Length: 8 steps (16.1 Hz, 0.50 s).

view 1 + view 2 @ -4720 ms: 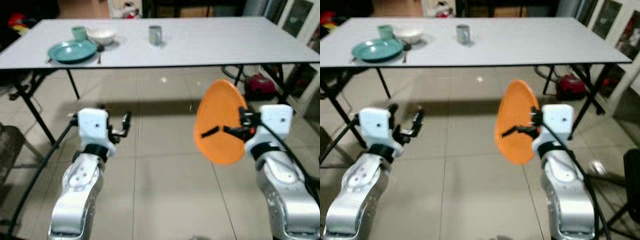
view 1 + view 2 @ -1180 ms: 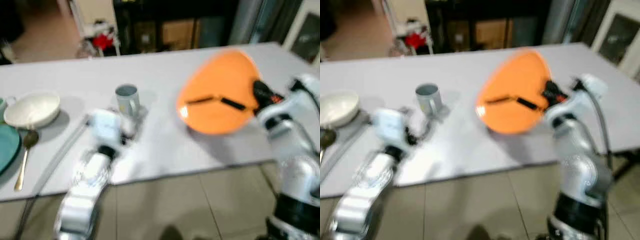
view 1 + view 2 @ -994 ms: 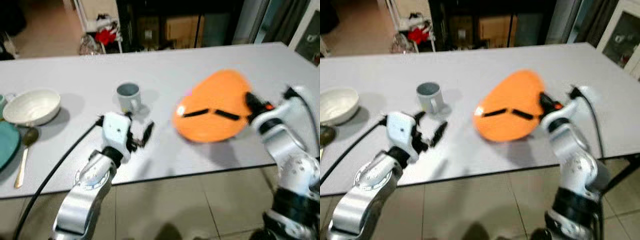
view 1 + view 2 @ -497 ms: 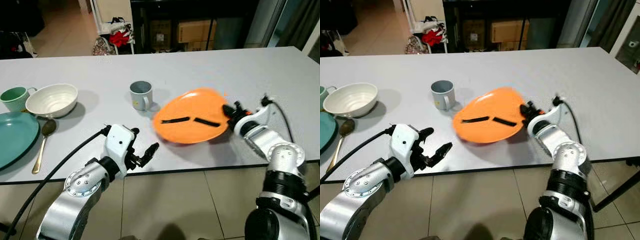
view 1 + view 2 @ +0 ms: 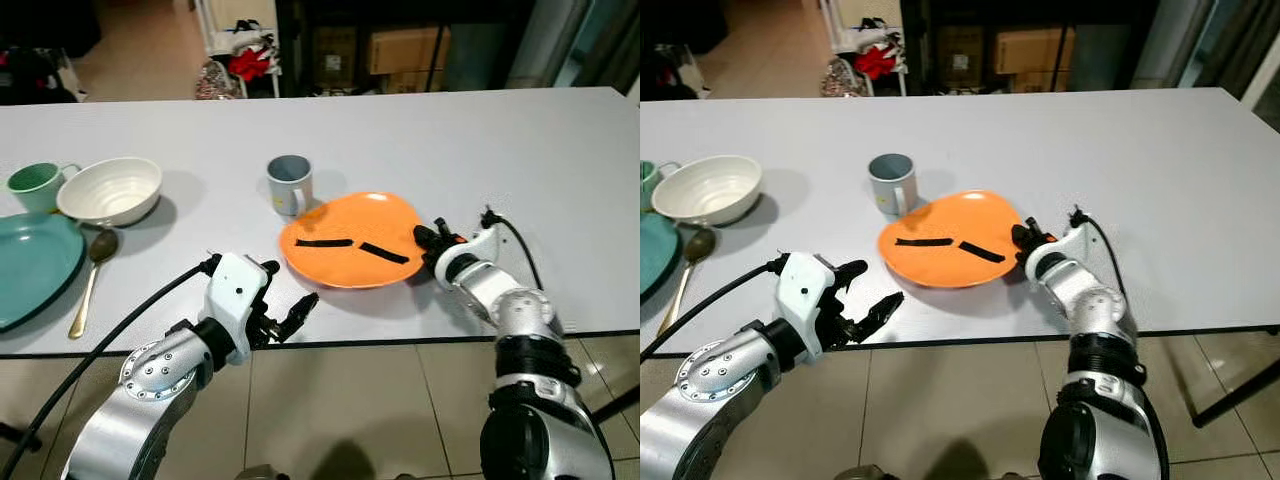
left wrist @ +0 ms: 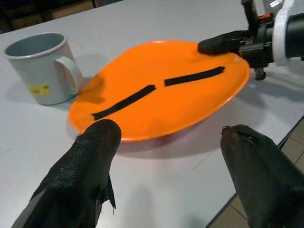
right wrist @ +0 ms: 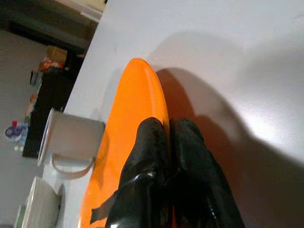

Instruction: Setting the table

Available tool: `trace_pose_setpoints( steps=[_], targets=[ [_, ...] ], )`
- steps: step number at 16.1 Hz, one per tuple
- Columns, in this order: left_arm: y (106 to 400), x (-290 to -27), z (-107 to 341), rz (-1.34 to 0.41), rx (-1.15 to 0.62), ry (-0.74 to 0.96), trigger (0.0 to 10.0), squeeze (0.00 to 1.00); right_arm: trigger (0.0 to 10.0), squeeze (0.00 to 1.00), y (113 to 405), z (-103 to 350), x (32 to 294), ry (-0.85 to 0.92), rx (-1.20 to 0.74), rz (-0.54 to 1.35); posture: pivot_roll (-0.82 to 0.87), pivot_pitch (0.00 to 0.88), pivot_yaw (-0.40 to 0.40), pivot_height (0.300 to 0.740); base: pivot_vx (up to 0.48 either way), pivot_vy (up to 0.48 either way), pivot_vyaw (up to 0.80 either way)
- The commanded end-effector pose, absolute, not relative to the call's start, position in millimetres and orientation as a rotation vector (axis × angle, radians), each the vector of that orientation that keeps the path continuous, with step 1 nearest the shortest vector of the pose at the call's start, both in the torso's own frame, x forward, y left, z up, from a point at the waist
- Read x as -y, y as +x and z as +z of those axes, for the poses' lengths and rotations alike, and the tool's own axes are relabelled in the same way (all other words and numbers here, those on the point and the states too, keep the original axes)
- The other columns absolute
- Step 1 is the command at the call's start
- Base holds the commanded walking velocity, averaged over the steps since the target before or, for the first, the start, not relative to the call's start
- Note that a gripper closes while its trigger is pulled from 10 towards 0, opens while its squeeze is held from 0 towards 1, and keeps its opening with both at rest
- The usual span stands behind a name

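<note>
Across the grey table [image 5: 560, 150], a second place taking shape at the near edge. At centre, the orange plate [image 5: 350, 240] now lowered almost flat — half a second back still tipped up at its 3 o'clock rim, a second back carried clear above the surface. At its 11 o'clock, just beside, the grey mug [image 5: 290, 184]. Well apart, toward 9 o'clock: teal plate [image 5: 30, 265], white bowl [image 5: 110, 190], green cup [image 5: 35, 185], spoon [image 5: 92, 280] — the first setting.

Right gripper [image 5: 432, 240] still pinching the plate's 3 o'clock rim, fingers pressed together on it. Probably only release and withdrawal left.

Left gripper [image 5: 285, 318] spread and empty, at the plate's 7 o'clock, over the table edge.
</note>
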<state>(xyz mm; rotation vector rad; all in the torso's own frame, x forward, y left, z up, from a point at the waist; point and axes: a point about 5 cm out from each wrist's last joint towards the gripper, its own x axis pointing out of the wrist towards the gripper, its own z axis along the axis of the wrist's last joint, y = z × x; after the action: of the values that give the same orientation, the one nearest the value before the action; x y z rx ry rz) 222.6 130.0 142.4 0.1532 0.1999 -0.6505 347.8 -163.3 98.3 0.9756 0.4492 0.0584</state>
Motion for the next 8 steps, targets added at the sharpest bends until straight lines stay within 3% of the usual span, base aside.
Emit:
trace_pose_setpoints(
  steps=[1, 8],
  targets=[
    [220, -130, 144, -0.656, -0.204, 0.167, 10.0, 0.0, 10.0, 1.0, 351, 99, 162, 0.93, -0.431, 0.071, 0.07, 0.0, 0.028, 0.74, 0.0, 0.0, 0.0],
    [217, -128, 140, -0.632, -0.202, 0.176, 10.0, 0.0, 10.0, 1.0, 335, 100, 194, 0.718, -0.37, 0.065, 0.06, 0.0, 0.037, 0.74, 0.0, 0.0, 0.0]
  ],
)
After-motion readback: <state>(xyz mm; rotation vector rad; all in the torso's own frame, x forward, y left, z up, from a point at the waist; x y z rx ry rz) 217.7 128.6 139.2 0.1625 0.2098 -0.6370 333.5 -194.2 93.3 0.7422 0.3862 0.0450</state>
